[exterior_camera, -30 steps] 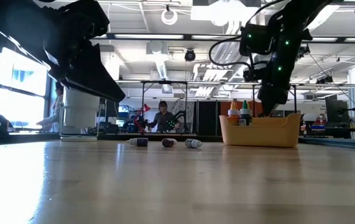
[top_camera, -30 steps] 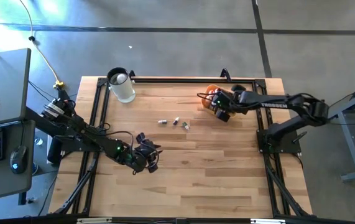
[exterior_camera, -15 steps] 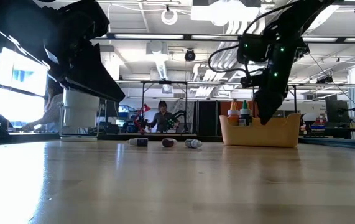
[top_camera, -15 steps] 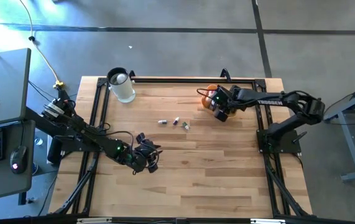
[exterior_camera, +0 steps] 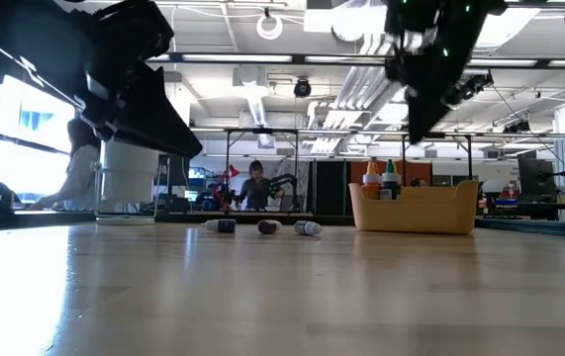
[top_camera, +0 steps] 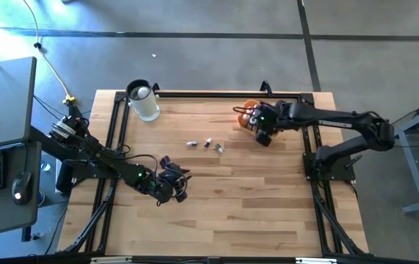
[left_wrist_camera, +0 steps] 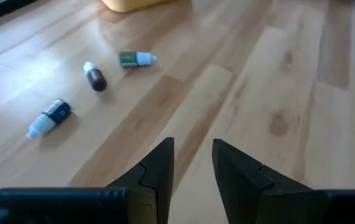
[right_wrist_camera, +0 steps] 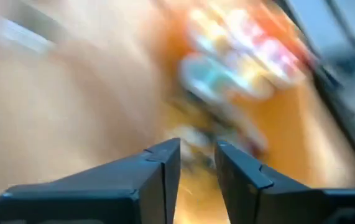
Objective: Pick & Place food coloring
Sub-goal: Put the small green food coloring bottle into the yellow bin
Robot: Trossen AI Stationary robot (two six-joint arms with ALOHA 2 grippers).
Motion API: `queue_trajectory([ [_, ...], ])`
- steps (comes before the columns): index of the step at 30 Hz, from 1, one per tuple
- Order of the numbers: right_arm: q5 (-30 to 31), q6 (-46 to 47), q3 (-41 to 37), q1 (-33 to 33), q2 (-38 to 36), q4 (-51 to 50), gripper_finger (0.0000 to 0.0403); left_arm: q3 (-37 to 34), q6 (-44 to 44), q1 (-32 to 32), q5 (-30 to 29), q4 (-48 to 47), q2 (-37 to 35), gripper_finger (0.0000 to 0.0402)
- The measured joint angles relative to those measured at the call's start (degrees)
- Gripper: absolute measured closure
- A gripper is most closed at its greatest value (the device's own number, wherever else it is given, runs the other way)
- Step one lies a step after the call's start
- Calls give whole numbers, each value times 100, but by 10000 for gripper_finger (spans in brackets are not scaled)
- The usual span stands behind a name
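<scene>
**Bottles loose beside tray, right gripper above it**

Tray [top_camera: 247, 116] of orange-yellow plastic taken as landmark, near the far right edge of the wooden table [top_camera: 268, 198]. Held upright food coloring bottles [exterior_camera: 381, 180], caps showing above its rim in the low view. Right gripper [top_camera: 263, 135] hung just over the tray's near side; fingers [right_wrist_camera: 158, 163] parted by a narrow gap, nothing seen pinched between them, with blurred bottle caps beyond.

Lay well to the left of the tray, out on bare wood, three small bottles on their sides in a loose row: farthest from the tray a dark blue bottle [left_wrist_camera: 50, 116] with a white cap, next a dark red vial [left_wrist_camera: 94, 77] with a white cap, nearest the tray a green bottle [left_wrist_camera: 136, 59] with a white tip. Apart from one another, none touching.

Waited far from the tray, nearer the table's front left, left gripper [top_camera: 171, 183]; fingers [left_wrist_camera: 158, 168] set a slim gap apart, empty, pointed toward the three bottles.

Stood far left of the tray, by the back edge, white round canister [top_camera: 145, 103].
</scene>
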Motion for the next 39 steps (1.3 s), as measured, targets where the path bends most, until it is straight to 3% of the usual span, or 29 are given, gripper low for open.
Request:
queue_trajectory([
  [4, -1035, -300, -259, 642, -164, 1782, 312, 0, -122, 2, -235, -2, 2, 296],
  [6, -1223, -503, -570, 947, -142, 2765, 308, 0, -118, 2, -218, -1, 2, 296],
  [13, -627, -582, -1986, 1559, 446, 6713, 288, 0, -120, 2, -210, -3, 2, 296],
  [17, -531, -762, -2352, 1645, 1017, 7872, 277, 0, -120, 2, -207, 1, 2, 296],
  [20, -548, -780, -2327, 1643, 1577, 8241, 277, 0, -120, 2, -214, 1, 2, 296],
  [27, 127, -724, -1689, 1631, 2725, 7978, 276, 0, -165, 0, -210, 14, 2, 296],
  [39, 228, -224, -1319, 1459, 3266, 7342, 276, 0, -221, 2, -210, 1, 2, 296],
])
